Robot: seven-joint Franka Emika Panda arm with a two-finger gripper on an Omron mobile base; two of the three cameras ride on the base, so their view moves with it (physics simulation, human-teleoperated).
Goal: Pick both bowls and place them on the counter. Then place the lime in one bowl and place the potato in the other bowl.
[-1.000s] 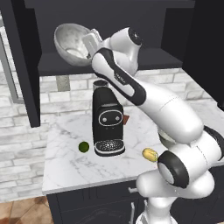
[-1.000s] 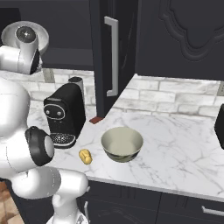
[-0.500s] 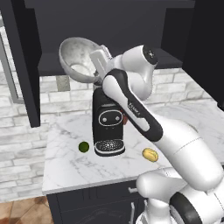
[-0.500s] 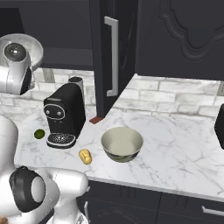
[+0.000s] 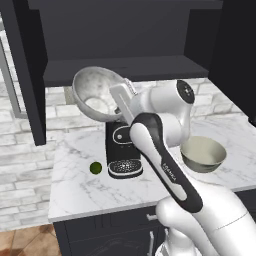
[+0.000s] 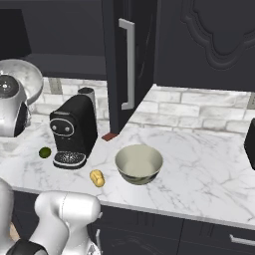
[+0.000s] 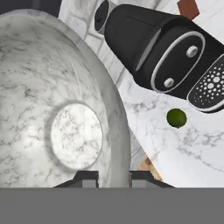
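Marbled white bowl (image 5: 97, 92) is hanging tilted above the coffee machine (image 5: 122, 150), the tool (image 7: 113, 178) clamping its rim. 1 olive bowl (image 6: 139, 164) is sitting on the table (image 6: 199, 164). Lime (image 6: 45, 152) and potato (image 6: 97, 178) are lying unbowled; 3 placements are remaining.

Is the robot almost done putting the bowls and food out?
Not yet. The beige bowl already sits on the counter. The marbled bowl is up in the air, its rim pinched by the tool. It must be set down, then the lime and potato need bowls.
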